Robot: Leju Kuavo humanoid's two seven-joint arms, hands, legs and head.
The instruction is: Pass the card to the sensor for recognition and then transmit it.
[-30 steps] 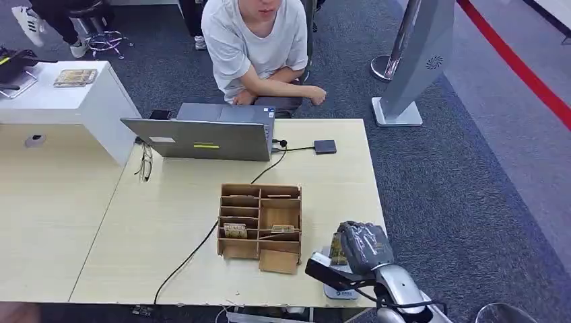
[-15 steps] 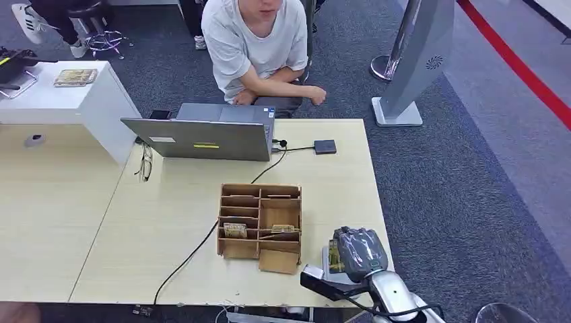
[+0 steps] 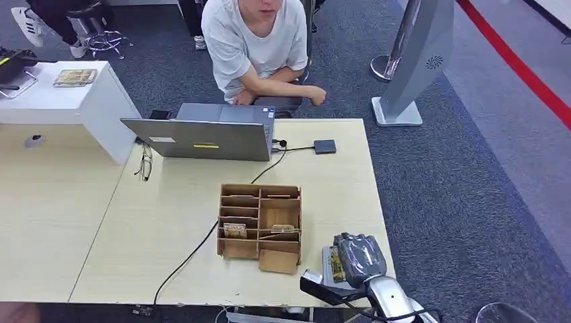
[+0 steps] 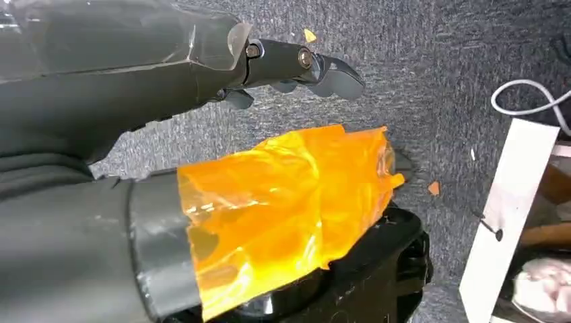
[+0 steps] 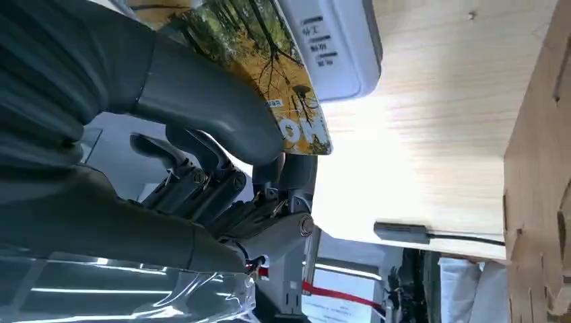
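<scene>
The bench (image 3: 168, 222) carries a wooden rack (image 3: 259, 227) at its middle. Toward the near corner from the rack lies the white sensor (image 5: 337, 47). The right hand (image 3: 360, 254) hovers over the sensor, pinching the card (image 5: 269, 74) between thumb and fingers, the card overlapping the sensor's face. To scan well, I judge the card should be held flat and close over the sensor, steady, grip unchanged. The left hand (image 4: 202, 87) hangs over carpet, fingers apart, holding nothing.
</scene>
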